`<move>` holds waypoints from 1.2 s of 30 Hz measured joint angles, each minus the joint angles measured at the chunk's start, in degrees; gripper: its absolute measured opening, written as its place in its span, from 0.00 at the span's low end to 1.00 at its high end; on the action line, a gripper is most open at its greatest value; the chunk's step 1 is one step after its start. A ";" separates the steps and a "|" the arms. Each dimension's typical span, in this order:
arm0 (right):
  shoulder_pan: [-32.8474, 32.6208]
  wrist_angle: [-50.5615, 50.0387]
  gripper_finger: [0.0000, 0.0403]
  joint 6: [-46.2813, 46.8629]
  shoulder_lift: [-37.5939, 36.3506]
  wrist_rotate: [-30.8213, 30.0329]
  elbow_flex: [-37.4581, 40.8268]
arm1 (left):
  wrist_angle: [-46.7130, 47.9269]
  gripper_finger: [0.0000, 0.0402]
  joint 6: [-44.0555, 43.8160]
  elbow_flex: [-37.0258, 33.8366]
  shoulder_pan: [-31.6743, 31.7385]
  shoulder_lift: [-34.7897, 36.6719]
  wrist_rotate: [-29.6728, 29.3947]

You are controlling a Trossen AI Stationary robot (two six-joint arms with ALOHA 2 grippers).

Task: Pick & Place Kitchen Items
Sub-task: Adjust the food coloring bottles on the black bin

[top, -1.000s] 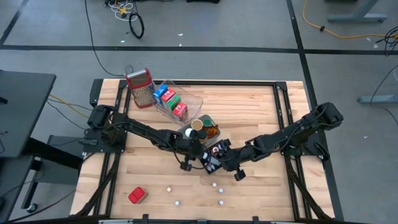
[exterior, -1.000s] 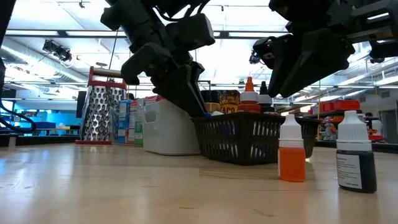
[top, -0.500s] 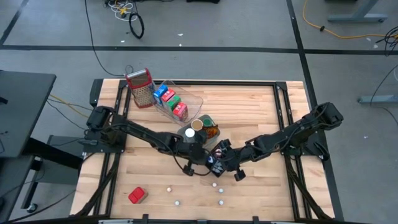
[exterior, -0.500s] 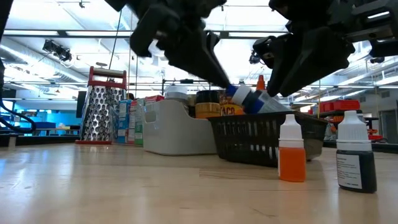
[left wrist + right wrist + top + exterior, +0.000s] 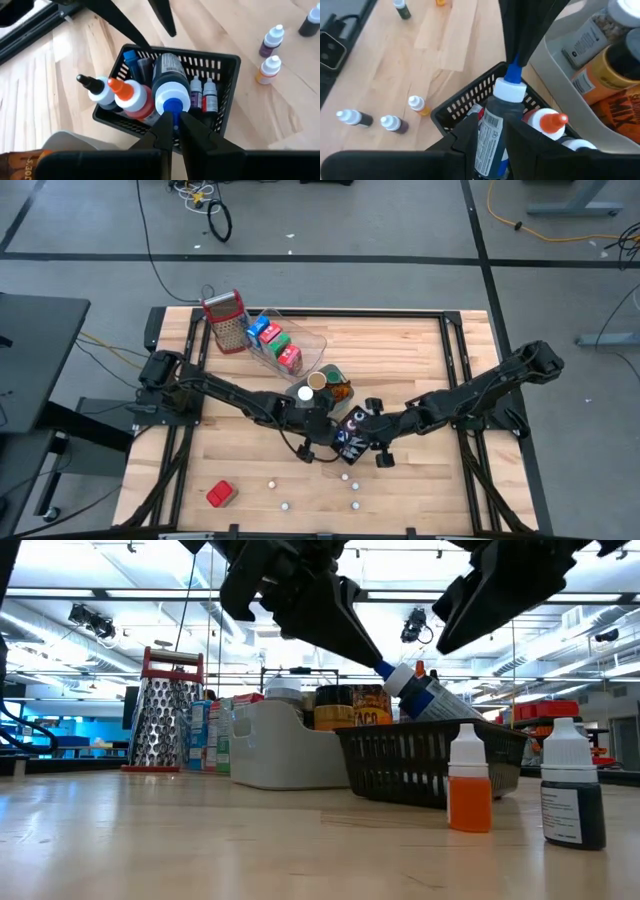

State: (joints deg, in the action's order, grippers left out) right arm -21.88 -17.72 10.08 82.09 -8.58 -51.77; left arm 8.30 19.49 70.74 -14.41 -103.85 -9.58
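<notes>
Low view, near to far. Item 1: orange dropper bottle (image 5: 469, 783) and dark dropper bottle (image 5: 573, 788), upright on the surface (image 5: 200, 840), just beside each other, nearest the camera. Item 2: black basket (image 5: 425, 762) behind them, holding several bottles. Item 3: blue-tipped bottle (image 5: 420, 698), tilted over the basket rim. The left end effector (image 5: 172, 120) is pressed together on its blue tip; the right end effector (image 5: 492, 145) hovers above the bottle, fingers part open, not gripping it. Item 4: grey tray (image 5: 275, 745) with jars, touching the basket. Item 5: metal grater (image 5: 165, 715) and cartons (image 5: 210, 735), farthest.

Risk, as a judgement: with only the left end effector on the bottle, a pull could twist off the cap or drag the basket. The pinch on the narrow tip may slip. The crowded orange-capped bottle (image 5: 131, 95) stands close enough to be knocked.
</notes>
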 joint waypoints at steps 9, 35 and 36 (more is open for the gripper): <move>-0.88 -3.17 0.25 0.00 -3.42 0.15 0.00 | 1.13 0.04 7.38 0.05 -1.62 0.91 -3.11; -0.90 -3.89 0.25 -0.19 -3.57 0.50 0.00 | 12.89 0.04 60.59 5.42 -4.20 1.64 -13.64; -0.90 -3.89 0.25 0.10 -3.57 0.52 0.00 | 12.47 0.04 61.00 5.42 -4.13 1.64 -13.64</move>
State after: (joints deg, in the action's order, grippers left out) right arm -22.79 -21.61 10.18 78.52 -8.06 -51.77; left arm 20.76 80.49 76.16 -18.55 -102.21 -23.22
